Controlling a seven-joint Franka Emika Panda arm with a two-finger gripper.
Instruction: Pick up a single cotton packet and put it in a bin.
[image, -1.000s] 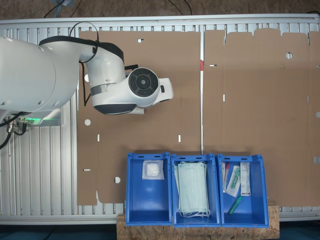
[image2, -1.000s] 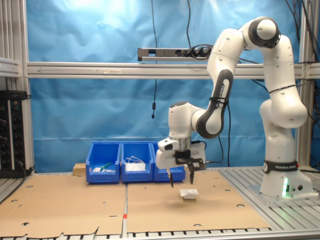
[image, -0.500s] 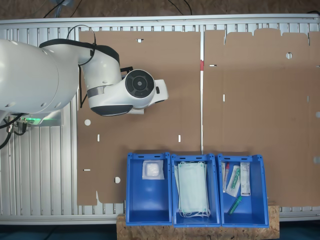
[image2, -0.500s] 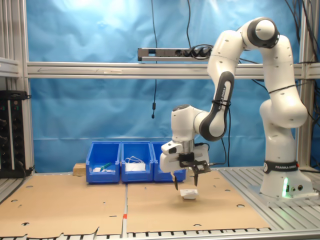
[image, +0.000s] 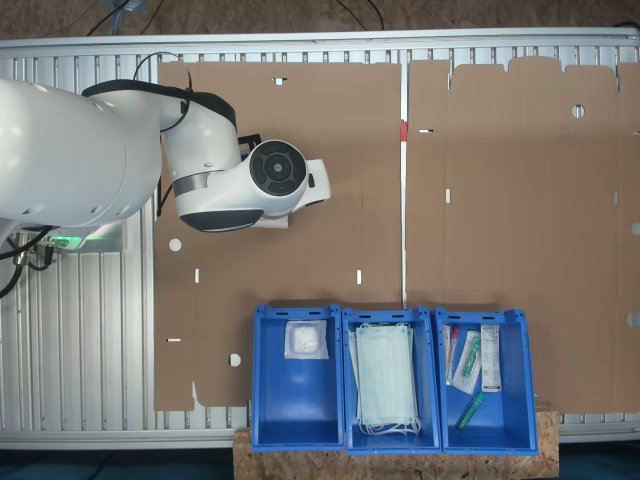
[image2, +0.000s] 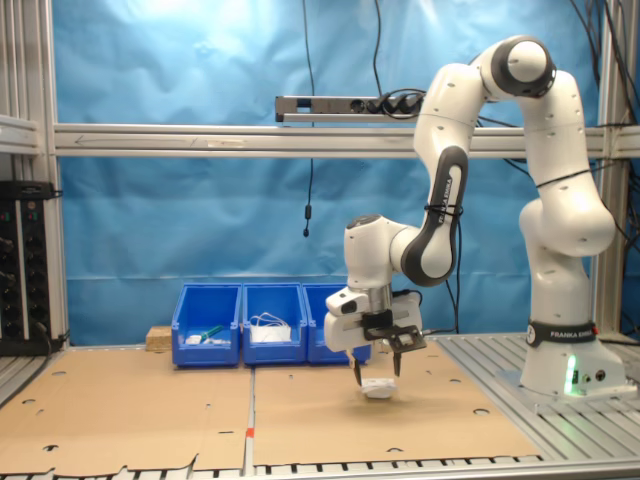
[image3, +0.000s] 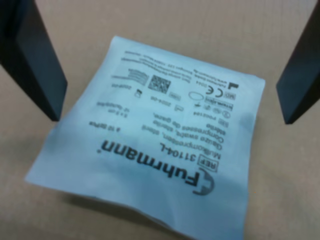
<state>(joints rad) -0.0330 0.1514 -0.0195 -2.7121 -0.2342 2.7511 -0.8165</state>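
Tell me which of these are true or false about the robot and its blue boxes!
1. The gripper is open above the cotton packet. True.
2. The cotton packet lies inside a bin. False: it lies on the cardboard.
3. There are three blue crates. True.
4. The middle crate holds syringes. False: it holds pale green face masks.
5. The bin with a white packet sits at the row's end. True.

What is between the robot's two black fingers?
In the wrist view, the cotton packet lies flat on the cardboard between the open gripper's fingers. Neither finger touches it.
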